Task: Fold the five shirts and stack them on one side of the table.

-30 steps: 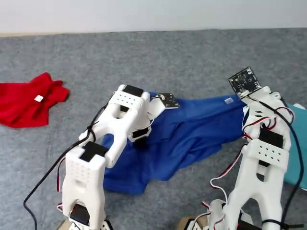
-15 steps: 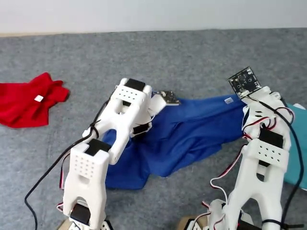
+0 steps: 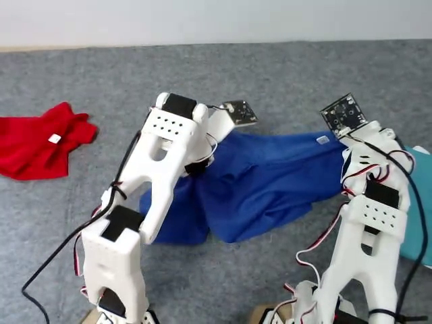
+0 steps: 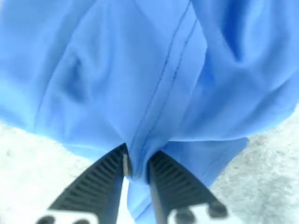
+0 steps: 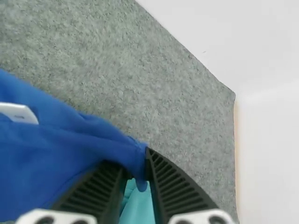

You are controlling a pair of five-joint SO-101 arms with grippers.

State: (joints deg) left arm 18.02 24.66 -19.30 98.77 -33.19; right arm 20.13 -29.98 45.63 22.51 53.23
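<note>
Left fingers (image 4: 105,182): clenched on a fold of the blue shirt (image 3: 270,182), right on a stitched seam (image 4: 168,70). Right fingers (image 5: 163,179): clamped on the shirt's right-hand end, close to the white label (image 3: 322,141).

Shirt position: middle of the table (image 3: 283,74), lying across it. Its long axis runs side to side from one pinch to the other. The far edge looks fairly taut between the two grips. The near side sags and bunches on the table toward the arm bases. You hold both ends, one arm each, so neither arm has to reach.

Key relation for the next move, my read: all the slack sits on the base side of the line between the pinches. Whatever you do with the held edge, whether spread it to flatten or carry it over to fold, move both grips together and square to that axis. Otherwise the shirt skews.

Risk: the left grip looks like a seam fold in mid-cloth rather than a corner, so it could drag extra layers.

Others: the red shirt (image 3: 40,138) is crumpled at far left, well apart and unfolded. The teal shirt (image 3: 422,202) is at the right edge beside the right arm, and it shows just beneath the right fingers. It's too hidden to judge. The job looks early.
</note>
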